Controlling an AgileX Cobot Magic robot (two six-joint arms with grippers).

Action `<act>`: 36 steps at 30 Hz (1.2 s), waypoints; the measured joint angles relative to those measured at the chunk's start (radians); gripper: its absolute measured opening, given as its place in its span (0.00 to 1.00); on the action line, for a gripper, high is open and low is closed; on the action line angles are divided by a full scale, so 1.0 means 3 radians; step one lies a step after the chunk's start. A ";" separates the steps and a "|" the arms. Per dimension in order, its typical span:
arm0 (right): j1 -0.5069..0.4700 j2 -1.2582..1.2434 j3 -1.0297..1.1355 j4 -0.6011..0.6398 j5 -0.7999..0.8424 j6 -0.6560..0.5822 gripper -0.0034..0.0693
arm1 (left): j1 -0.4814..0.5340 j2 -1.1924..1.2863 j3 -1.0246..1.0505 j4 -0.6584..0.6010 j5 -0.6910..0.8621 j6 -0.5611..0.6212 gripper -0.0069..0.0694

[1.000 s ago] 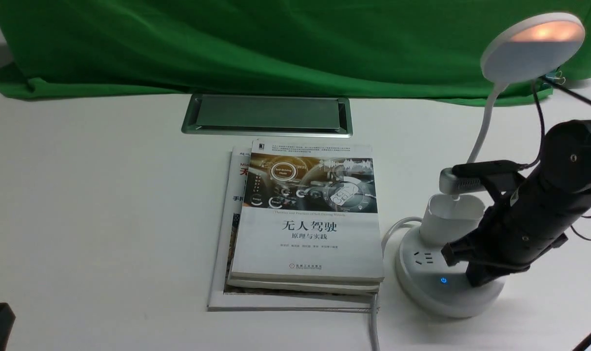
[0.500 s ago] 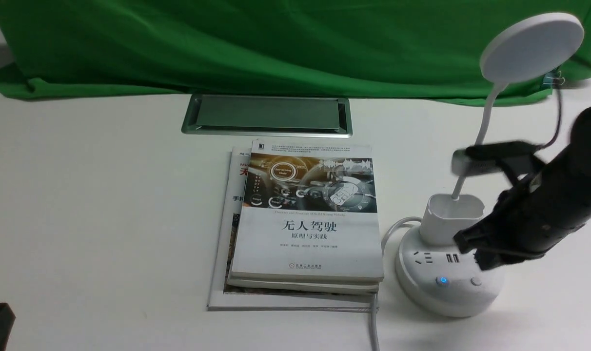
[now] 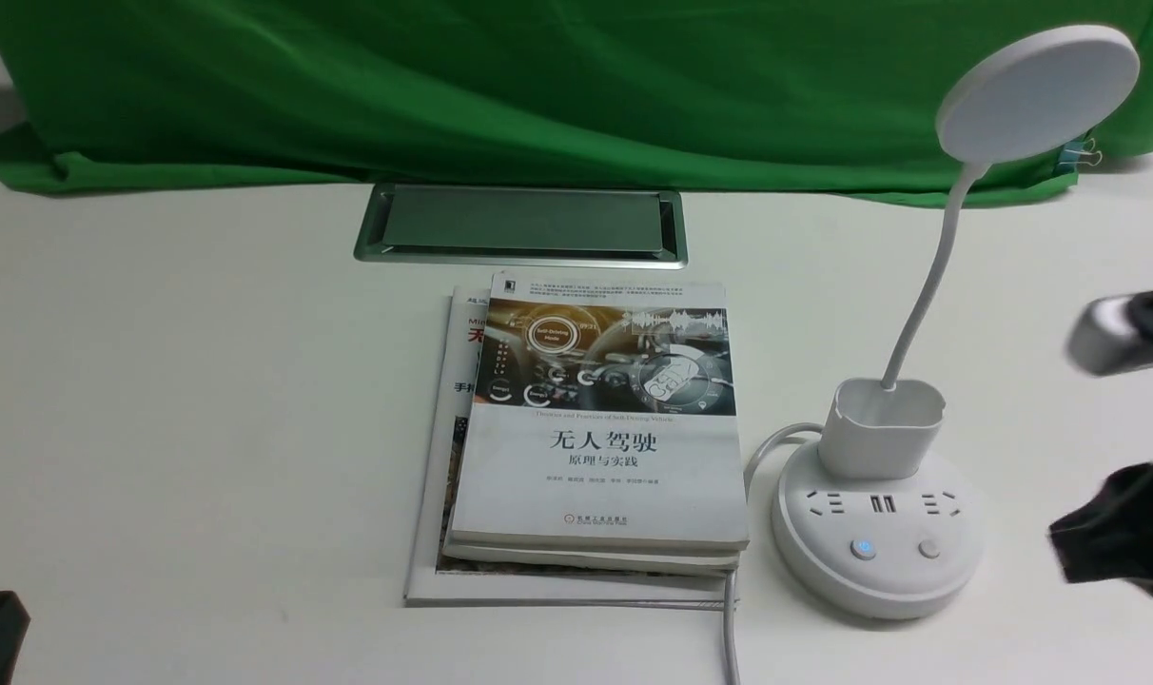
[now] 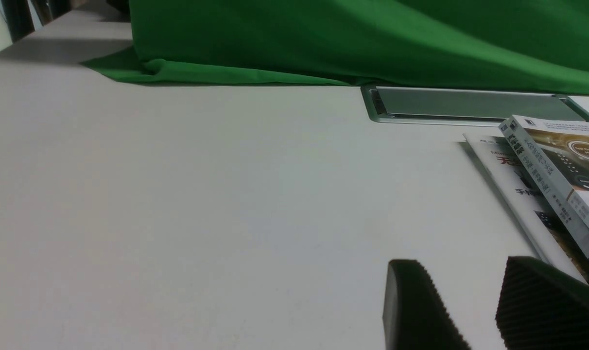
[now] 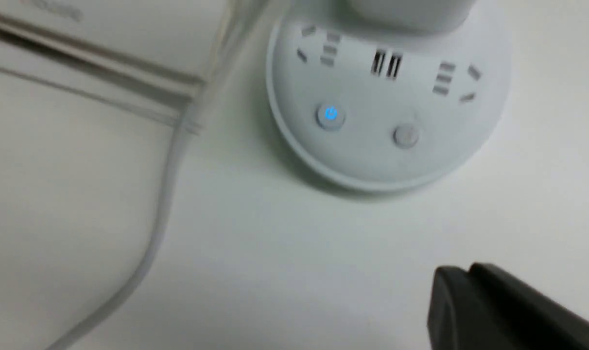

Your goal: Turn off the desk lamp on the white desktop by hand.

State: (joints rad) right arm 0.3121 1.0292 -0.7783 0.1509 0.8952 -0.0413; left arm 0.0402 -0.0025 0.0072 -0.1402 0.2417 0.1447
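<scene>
The white desktop [image 3: 205, 400] is bounded at its far side by a green cloth [image 3: 538, 86], near which a grey metal-framed hatch [image 3: 524, 221] is set. The desk lamp [image 3: 881, 447] is stood upright on the desktop, beside a stack of books [image 3: 605, 466]. From the jaws of the right gripper [image 5: 467, 274], it lies toward the robot's left, apart from them; that arm is clearly the nearer. From the jaws of the left gripper [image 4: 459, 265], it lies well to the robot's right, beyond the books.

The lamp's long axis is carried upward from the round base [image 3: 871, 595] through the bendy neck [image 3: 947, 238], which is leaned toward the robot's right. The disc head [image 3: 1038, 95] is held aslant above, on the side toward the right arm. The two buttons, one marked in blue [image 3: 863, 549] and one plain [image 3: 929, 548], are placed on the robot's side of the base.

The right jaws are seen pressed together, with nothing visible between them; the left jaws are parted and likewise unladen. No glow is shown on the disc, so the switching-off is judged complete. Only a clear withdrawal of the right arm seems required, with neck and head avoided by its bulk.
</scene>
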 joint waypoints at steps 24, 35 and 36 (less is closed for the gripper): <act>-0.0446 -0.2464 0.1870 -0.0244 -0.2026 -0.0106 0.08 | 0.0000 0.0000 0.0000 0.0000 0.0000 0.0000 0.41; -0.0504 -0.3421 0.2611 -0.0311 -0.2178 -0.0241 0.08 | 0.0000 -0.0001 0.0000 0.0000 -0.0004 0.0000 0.41; -0.0504 -0.3421 0.2612 -0.0313 -0.2175 -0.0258 0.08 | 0.0000 -0.0001 0.0000 0.0000 0.0003 0.0000 0.41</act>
State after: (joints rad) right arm 0.1610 0.0030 0.0053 0.0569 0.2427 -0.1187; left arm 0.0402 -0.0028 0.0072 -0.1402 0.2425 0.1447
